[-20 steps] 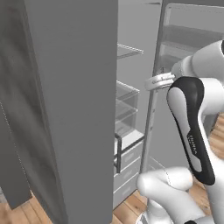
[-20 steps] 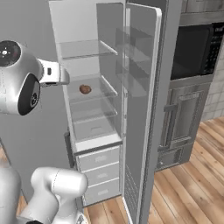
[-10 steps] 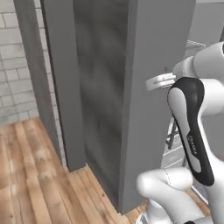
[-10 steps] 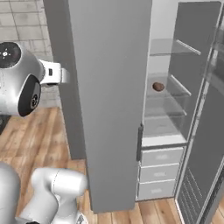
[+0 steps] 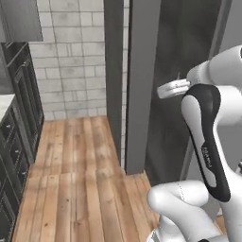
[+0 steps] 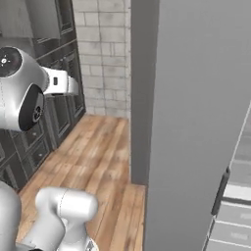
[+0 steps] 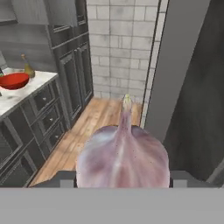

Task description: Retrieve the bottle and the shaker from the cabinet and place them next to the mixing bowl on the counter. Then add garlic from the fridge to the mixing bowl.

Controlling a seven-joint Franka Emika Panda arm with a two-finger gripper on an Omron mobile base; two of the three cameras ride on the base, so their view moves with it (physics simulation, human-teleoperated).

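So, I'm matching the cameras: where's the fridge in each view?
Left base view: fridge stands upright at the right.
Right base view: takes up the right half.
Hand view: upper right.
Shared landmark: tiled wall, left of the fridge in all three.

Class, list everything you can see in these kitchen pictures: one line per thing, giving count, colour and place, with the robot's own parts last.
garlic: one, whitish-purple, held close before the hand camera.
mixing bowl: one, red, on the counter, far left.
bottle: one, amber, behind the bowl.
fridge: one, grey, right side; drawers showing at the edge.
cabinets: dark grey, along the left wall.
floor: wooden planks.
wall: pale brick tiles.
gripper: one, closed on the garlic.
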